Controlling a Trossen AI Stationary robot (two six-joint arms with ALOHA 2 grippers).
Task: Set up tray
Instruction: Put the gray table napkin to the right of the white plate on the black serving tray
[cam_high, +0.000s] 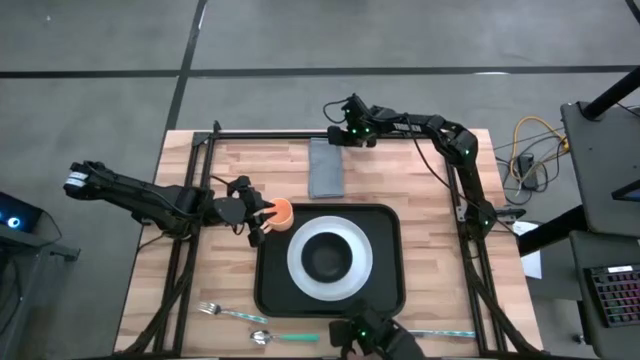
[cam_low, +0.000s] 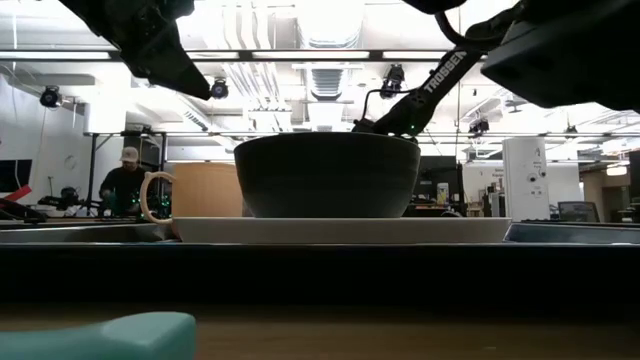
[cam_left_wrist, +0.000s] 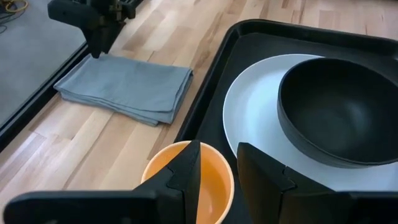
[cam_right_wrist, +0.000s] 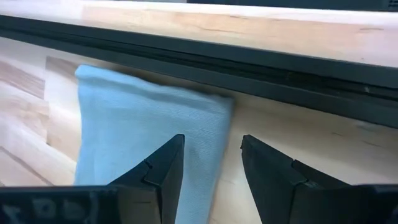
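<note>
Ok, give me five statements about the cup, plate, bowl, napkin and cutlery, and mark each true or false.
1. The left gripper grips the orange cup by its rim. True.
2. The cup stands inside the tray. False: it is at the tray's outer corner, not set down inside it.
3. A dark bowl sits on the white plate in the tray. True.
4. The napkin lies on the plate. False: it lies on the bare table, beyond the tray, under the right gripper.
5. The fork and spoon lie on the tray. False: they lie on the table beside it.
</note>
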